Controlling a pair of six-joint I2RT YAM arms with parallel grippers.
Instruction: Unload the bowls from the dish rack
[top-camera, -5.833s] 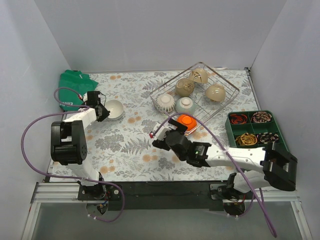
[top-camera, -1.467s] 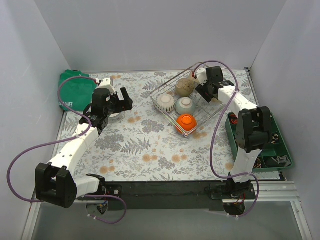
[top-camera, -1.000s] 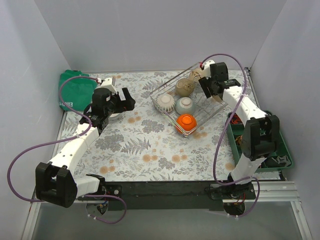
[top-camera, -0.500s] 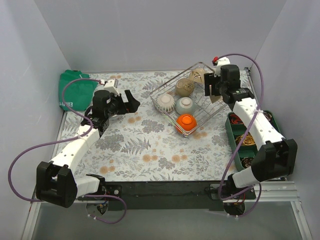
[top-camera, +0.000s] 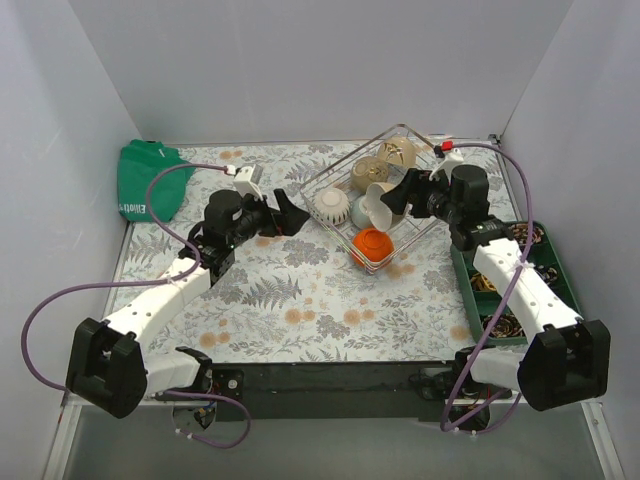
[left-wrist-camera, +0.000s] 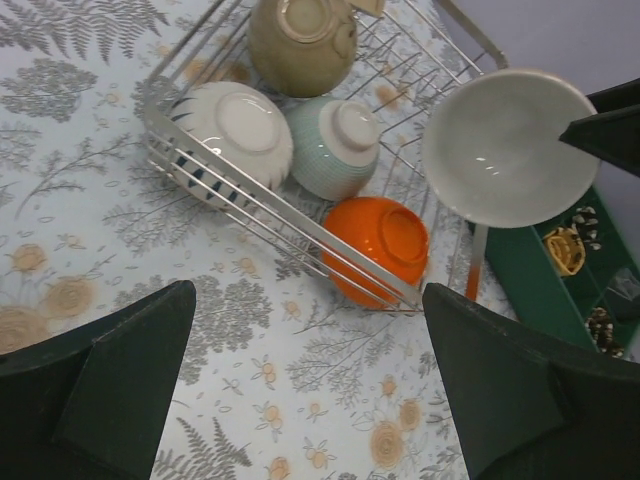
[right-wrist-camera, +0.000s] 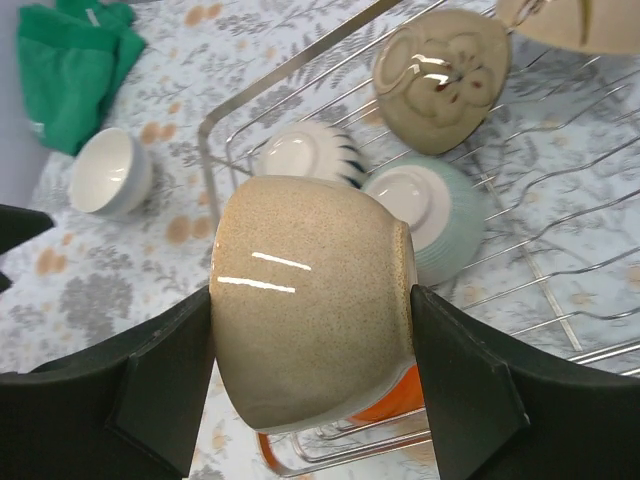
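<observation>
Far left, the left gripper hangs over the floral tablecloth just short of the silvery wire dish rack, jaws spread wide, holding nothing and touching nothing.

Inside the rack five bowls sit upturned: a white striped ceramic bowl, a pale mint one, two tan ones behind them, and an orange bowl at the near corner.

Now the action: the right gripper has the speckled beige glazed bowl up above the rack's middle, tipped on its side, mouth towards the left arm. Its jaws pinch the bowl on opposite sides.

That glaze looks slippery, so the smart play is a steady carry above the rim wire and tines, bringing it to the open left gripper and letting that take hold before letting go.
</observation>
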